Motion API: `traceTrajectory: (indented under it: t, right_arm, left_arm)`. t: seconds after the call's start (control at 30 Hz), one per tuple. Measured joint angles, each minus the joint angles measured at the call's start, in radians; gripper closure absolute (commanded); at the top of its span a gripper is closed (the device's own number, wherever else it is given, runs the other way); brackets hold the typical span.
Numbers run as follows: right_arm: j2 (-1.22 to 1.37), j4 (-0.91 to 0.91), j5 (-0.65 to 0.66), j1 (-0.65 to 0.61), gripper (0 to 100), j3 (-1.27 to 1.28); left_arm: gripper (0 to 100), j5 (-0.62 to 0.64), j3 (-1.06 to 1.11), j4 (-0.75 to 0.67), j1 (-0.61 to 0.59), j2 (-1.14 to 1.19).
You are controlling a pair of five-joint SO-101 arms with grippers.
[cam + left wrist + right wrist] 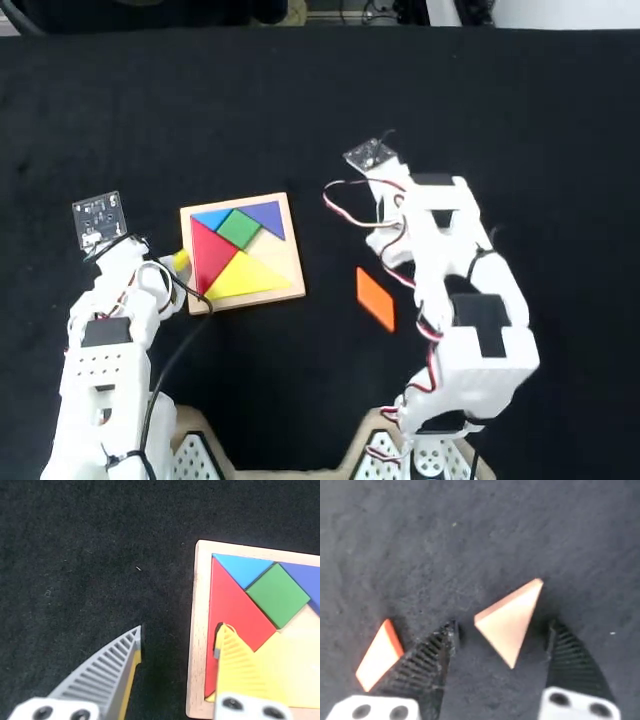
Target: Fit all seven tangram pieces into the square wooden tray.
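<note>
The square wooden tray holds a light blue triangle, a green square, a dark blue triangle, a red triangle and a yellow triangle. A pale patch shows at its right side. My left gripper is open astride the tray's rim, one finger over the red triangle, the other over the cloth. My right gripper is open around a pale orange triangle on the cloth. An orange parallelogram lies beside it.
Black cloth covers the whole table. The right arm stands over the cloth to the right of the tray, just beyond the parallelogram. The left arm comes up from the front left. Both arm bases sit at the front edge.
</note>
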Motion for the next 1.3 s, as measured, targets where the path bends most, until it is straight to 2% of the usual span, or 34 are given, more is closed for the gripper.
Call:
traceTrajectory:
  t: [0.23, 0.53, 0.87, 1.13, 1.3]
  right_arm:
    - [0.029, 0.002, -0.002, 0.002, 79.1, -0.035]
    - [0.031, -0.006, -0.002, 0.003, 94.8, -0.064]
    - [0.005, 0.035, -0.003, 0.002, 95.2, -0.069]
    - [-0.275, 0.143, -0.123, -0.107, 95.2, -0.048]
    - [-0.316, 0.143, -0.230, -0.212, 95.2, -0.025]
  left_arm:
    - [75, 0.000, 0.000, 0.000, 0.000, 0.000]
    - [75, 0.000, 0.000, 0.000, 0.000, 0.000]
    - [75, 0.000, 0.000, 0.000, 0.000, 0.000]
    - [75, 0.000, 0.000, 0.000, 0.000, 0.000]
    - [75, 0.000, 0.000, 0.000, 0.000, 0.000]
